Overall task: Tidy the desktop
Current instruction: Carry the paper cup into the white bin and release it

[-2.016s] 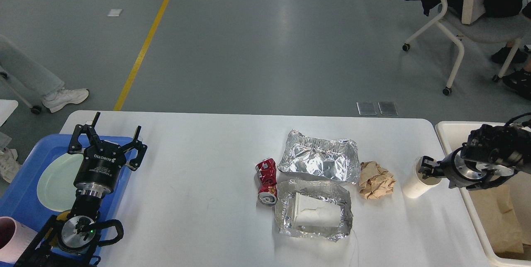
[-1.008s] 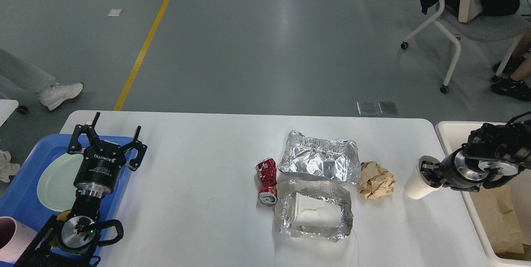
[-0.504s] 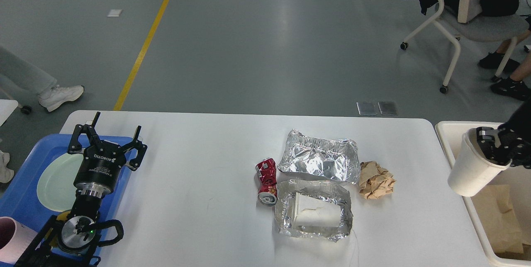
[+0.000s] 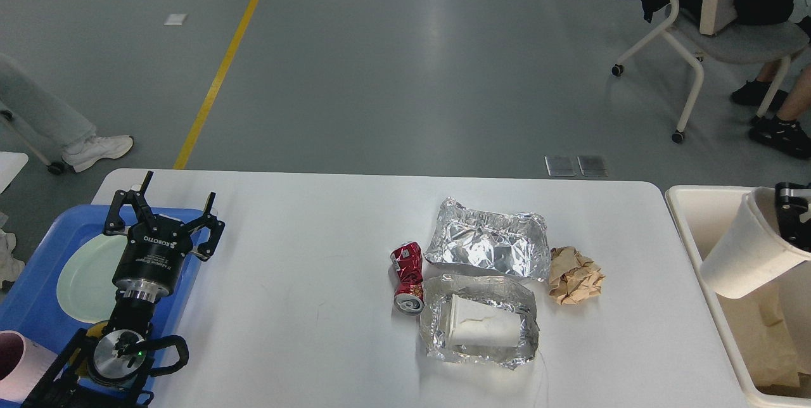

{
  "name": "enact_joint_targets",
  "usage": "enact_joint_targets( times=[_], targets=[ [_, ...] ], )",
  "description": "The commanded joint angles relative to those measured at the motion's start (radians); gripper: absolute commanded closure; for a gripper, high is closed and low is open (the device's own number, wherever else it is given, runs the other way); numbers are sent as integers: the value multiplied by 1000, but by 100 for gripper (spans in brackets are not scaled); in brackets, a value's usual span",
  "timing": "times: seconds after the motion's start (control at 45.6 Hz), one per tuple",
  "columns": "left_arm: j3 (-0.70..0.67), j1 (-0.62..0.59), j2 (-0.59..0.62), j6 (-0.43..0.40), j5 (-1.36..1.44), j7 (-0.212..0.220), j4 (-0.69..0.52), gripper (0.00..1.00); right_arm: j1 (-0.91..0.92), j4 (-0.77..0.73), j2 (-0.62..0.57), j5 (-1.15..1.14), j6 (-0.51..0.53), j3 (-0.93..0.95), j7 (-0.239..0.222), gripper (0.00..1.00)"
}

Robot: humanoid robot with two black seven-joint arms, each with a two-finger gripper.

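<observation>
The white desktop (image 4: 304, 256) carries a crushed red can (image 4: 407, 276), two foil trays (image 4: 488, 246) (image 4: 481, 329), the nearer one holding a white paper cup lying on its side (image 4: 478, 329), and a crumpled brown paper ball (image 4: 574, 275). My left gripper (image 4: 166, 202) stands open over the blue tray's edge, holding nothing. At the right edge my right gripper (image 4: 792, 211) is shut on the rim of a white paper cup (image 4: 747, 256), held tilted above the cream bin (image 4: 690, 205). Most of that gripper is cut off by the frame.
A blue tray (image 4: 38, 294) at the left holds a pale green plate (image 4: 82, 275) and a pink cup (image 4: 16, 370). Brown paper (image 4: 770, 332) lies in the cream bin. Beyond the table are a wheeled chair (image 4: 697, 34) and people's legs.
My right gripper lifted the white paper cup off the desktop's right end and carried it right and up, over the cream bin. The left arm stayed still.
</observation>
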Motion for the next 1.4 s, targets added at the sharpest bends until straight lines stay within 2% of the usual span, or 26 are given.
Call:
enact_joint_targets(
  times=[0.0, 0.153, 0.241, 0.351, 0.504, 0.614, 0.701, 0.877, 1.03, 1.205, 1.381],
  targets=[
    [0, 0, 0, 0, 0, 0, 0, 4, -1, -4, -14, -7, -105, -34, -2, 100],
    [0, 0, 0, 0, 0, -2, 0, 4, -12, -7, -26, -10, -176, -63, -2, 100],
    [0, 0, 0, 0, 0, -2, 0, 4, -49, -27, -87, -18, -211, -63, -4, 100],
    [0, 0, 0, 0, 0, -2, 0, 4, -167, -127, -175, -23, -268, -55, -10, 100],
    [0, 0, 0, 0, 0, -2, 0, 4, -435, -338, -302, -23, -331, 21, -8, 100],
    [0, 0, 0, 0, 0, -2, 0, 4, -714, -527, -388, -21, -362, 210, -8, 100],
    [0, 0, 0, 0, 0, -2, 0, 4, -953, -651, -402, -21, -383, 403, -8, 100],
    [0, 0, 0, 0, 0, -2, 0, 4, -1386, -874, -358, -21, -486, 730, -10, 100],
    [0, 0, 0, 0, 0, -2, 0, 4, -1676, -1110, -208, -19, -567, 915, -14, 100],
    [0, 0, 0, 0, 0, -2, 0, 4, -1882, -1368, -31, -3, -620, 978, -19, 100],
    [0, 0, 0, 0, 0, -2, 0, 4, -1945, -1455, 47, -4, -635, 1015, -60, 100]
  ],
)
